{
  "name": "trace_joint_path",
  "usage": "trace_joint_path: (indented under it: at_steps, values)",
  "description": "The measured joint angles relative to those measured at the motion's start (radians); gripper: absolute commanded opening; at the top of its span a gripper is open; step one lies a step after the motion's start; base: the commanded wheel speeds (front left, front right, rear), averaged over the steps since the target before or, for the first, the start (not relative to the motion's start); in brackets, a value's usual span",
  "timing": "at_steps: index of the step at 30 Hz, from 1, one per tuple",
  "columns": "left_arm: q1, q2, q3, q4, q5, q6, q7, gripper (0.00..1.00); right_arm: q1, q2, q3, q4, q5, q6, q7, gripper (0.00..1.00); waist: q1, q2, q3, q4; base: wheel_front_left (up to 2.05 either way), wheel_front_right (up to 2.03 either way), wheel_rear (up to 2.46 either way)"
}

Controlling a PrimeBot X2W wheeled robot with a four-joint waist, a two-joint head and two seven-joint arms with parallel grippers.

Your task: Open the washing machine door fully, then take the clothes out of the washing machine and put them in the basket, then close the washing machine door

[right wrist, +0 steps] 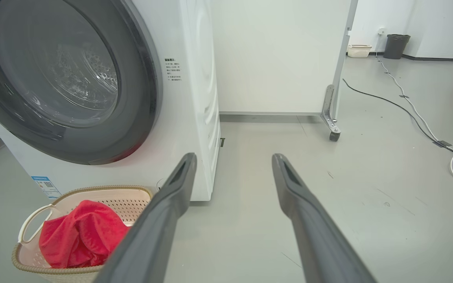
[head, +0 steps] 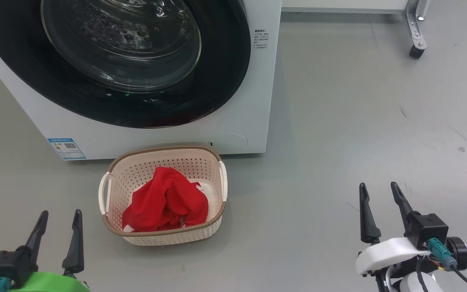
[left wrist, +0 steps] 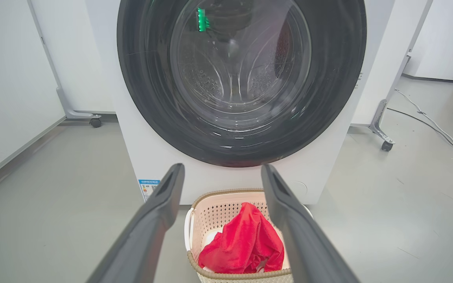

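The door (head: pixel 225 61) looks shut and the clothes (head: pixel 164 200) lie in the basket (head: pixel 185 164), so the task seems done. The left gripper (head: pixel 61 213) and right gripper (head: pixel 377 185) gape empty; I'd say nothing more is needed

Door shut, clothes in basket.
You have the washing machine door (head: pixel 120 52) closed flush against the white washing machine (head: pixel 258 105), its wide black ring glossy around the clear glass. The cream basket (head: pixel 185 162) stands upright just in front of the machine, below the door. The red clothes (head: pixel 164 200) lie crumpled inside it.
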Motion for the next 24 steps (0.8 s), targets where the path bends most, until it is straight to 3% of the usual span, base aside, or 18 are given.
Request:
trace_joint_path:
  at_steps: [5, 6, 12, 24]
  values:
    - [0.007, -0.005, -0.001, 0.0, 0.001, 0.0, 0.0, 1.0, 0.011, 0.0, -0.004, -0.002, 0.0, 0.0, 0.0, 1.0, 0.0, 0.0, -0.003, 0.002, 0.0, 0.0, 0.0]
    - [0.007, -0.006, -0.004, -0.001, 0.0, 0.0, 0.0, 0.0, 0.011, 0.0, -0.004, -0.005, 0.0, 0.0, 0.0, 0.0, 0.0, 0.0, -0.003, 0.003, 0.0, 0.0, 0.0]
    - [0.016, -0.045, -0.019, 0.052, -0.002, 0.0, 0.001, 0.0, 0.041, 0.011, 0.0, 0.045, 0.003, 0.002, 0.002, 0.0, 0.0, 0.0, -0.003, 0.003, 0.0, 0.0, 0.0]
    - [0.015, -0.05, -0.002, 0.062, -0.13, 0.0, 0.046, 0.0, 0.052, 0.012, 0.002, 0.024, 0.128, 0.024, 0.009, 0.0, 0.0, 0.0, -0.01, -0.004, 0.0, 0.0, 0.0]
